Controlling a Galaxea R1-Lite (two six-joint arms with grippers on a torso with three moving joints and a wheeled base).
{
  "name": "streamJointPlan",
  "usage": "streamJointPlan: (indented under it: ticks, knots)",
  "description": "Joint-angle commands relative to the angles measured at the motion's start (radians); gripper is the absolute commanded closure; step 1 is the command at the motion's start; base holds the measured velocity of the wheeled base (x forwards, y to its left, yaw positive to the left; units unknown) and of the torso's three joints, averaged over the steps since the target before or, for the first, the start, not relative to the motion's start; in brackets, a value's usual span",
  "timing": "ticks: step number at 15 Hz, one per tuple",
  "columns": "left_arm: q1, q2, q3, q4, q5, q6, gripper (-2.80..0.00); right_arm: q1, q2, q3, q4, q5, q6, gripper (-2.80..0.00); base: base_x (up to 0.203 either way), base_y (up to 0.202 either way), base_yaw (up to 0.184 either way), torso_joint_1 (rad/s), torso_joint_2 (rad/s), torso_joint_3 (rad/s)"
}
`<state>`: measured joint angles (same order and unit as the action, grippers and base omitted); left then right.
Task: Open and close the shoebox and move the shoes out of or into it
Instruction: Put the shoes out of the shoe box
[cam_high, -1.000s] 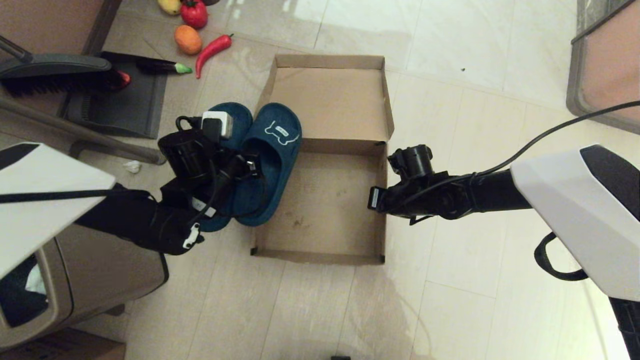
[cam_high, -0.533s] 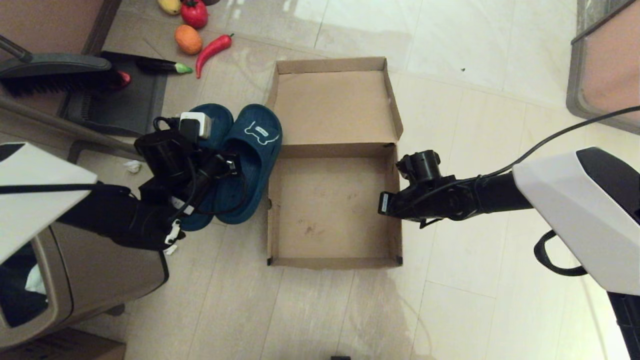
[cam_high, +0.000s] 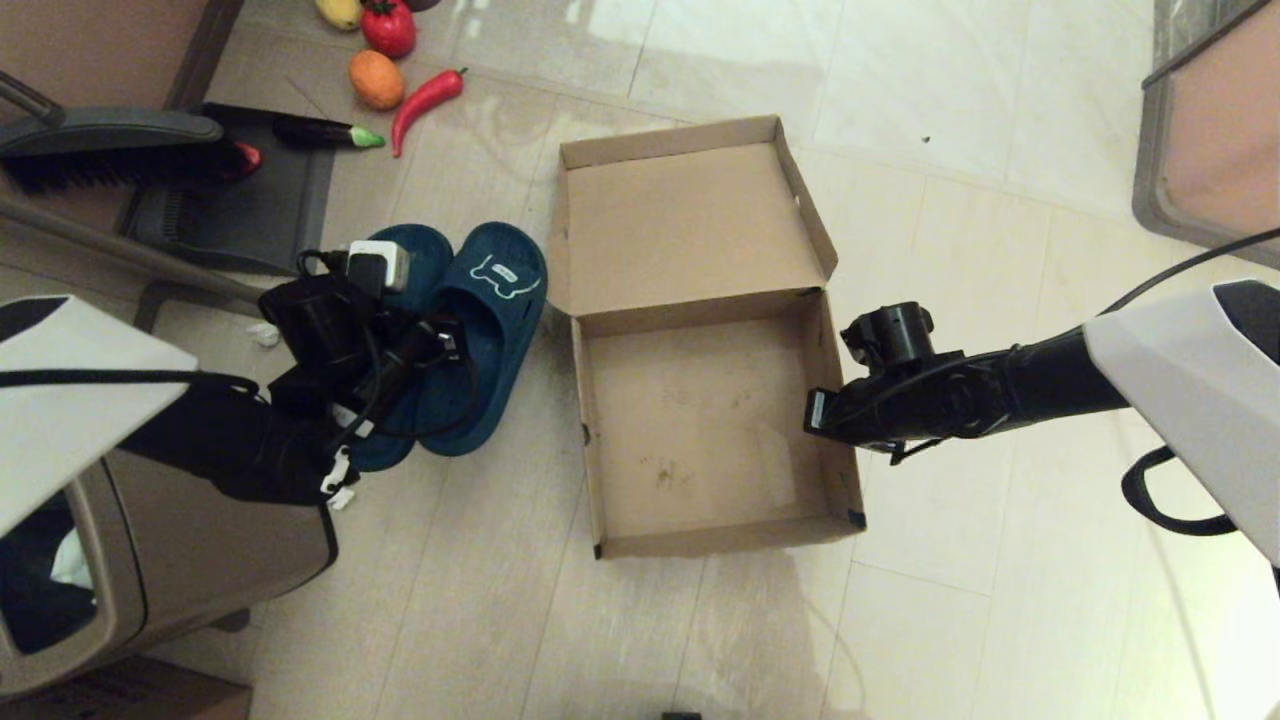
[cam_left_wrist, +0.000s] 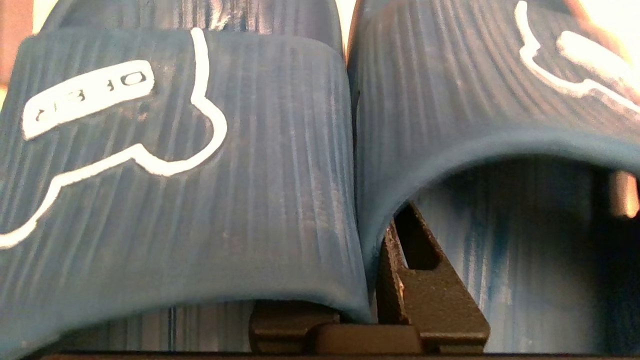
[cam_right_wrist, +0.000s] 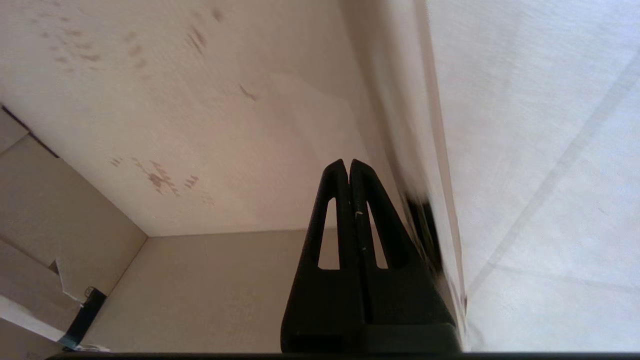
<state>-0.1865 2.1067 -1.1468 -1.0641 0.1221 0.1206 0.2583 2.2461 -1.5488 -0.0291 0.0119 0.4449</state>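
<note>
The brown shoebox (cam_high: 700, 440) lies open and empty on the floor, its lid (cam_high: 690, 225) folded flat away from me. The two navy slippers (cam_high: 480, 320) hang side by side above the tiles just left of the box. My left gripper (cam_left_wrist: 360, 280) is shut on the slippers' touching strap edges (cam_left_wrist: 280, 200), with one finger (cam_left_wrist: 415, 280) inside the box-side slipper. My right gripper (cam_high: 812, 412) is shut on nothing inside the box, close against its right wall (cam_right_wrist: 400, 125). Its fingertips (cam_right_wrist: 348, 165) hang above the stained box floor (cam_right_wrist: 175, 100).
A brown trash bin (cam_high: 200, 540) stands under my left arm. A dustpan and brush (cam_high: 240, 200) and toy vegetables (cam_high: 400, 70) lie at the far left. A furniture edge (cam_high: 1210, 130) is at the far right, with bare tiles between it and the box.
The shoebox has slid right and turned, with my shut right gripper moving right along its wall. My left gripper has carried the slippers left, away from the box.
</note>
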Motion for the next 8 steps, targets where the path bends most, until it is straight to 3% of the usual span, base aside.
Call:
streamJointPlan:
  ticks: [1,8]
  knots:
    - [0.029,0.063,0.005,-0.018,0.003,-0.001,0.0,-0.012,-0.031,0.033,-0.001,0.0,0.003,0.0,0.0,0.0,0.0,0.0,0.0,0.0]
    - [0.064,0.26,0.008,-0.175,0.003,-0.01,0.0,-0.024,-0.062,0.078,-0.002,0.0,-0.002,0.0,0.0,0.0,0.0,0.0,0.0,0.0]
